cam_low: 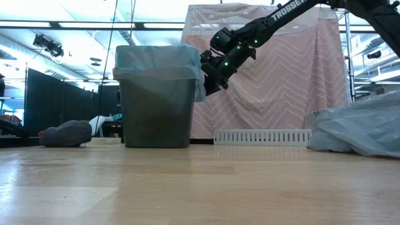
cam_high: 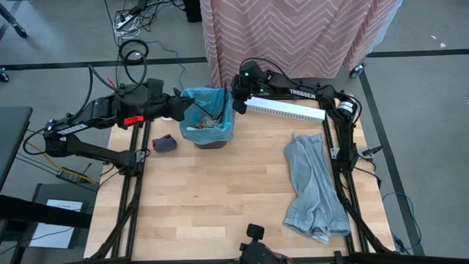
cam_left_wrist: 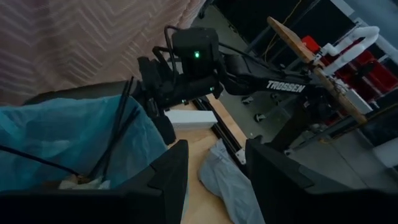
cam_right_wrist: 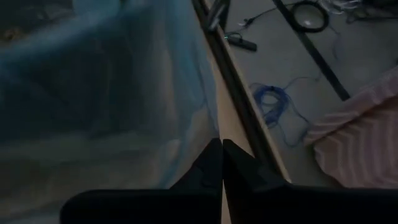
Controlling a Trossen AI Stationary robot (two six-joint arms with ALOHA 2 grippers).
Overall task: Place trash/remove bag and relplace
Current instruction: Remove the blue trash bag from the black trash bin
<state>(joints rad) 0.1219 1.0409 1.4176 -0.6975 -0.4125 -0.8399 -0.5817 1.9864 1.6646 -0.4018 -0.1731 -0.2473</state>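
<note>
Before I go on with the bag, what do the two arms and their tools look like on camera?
Both arms are dark, slim, jointed tubes. The right arm has white TROSSEN lettering on one link and small green lights near the wrist. The left arm has a red tab midway and black cables along it. The left tool has two broad dark fingers; the right tool has dark, tapering ones.

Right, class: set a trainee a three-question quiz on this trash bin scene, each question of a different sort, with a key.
1. True or false: the trash lies inside the bin.
2. The right gripper is at: A) the bin's bag rim, B) the grey cloth, C) the white slotted strip.
3. Fill in: the left gripper is well above the bin's rim, fingers ____.

Key
1. True: scraps show inside the blue bag.
2. A: its fingers are shut beside the bag, at the rim; a pinch of the plastic cannot be confirmed.
3. Open.
</note>
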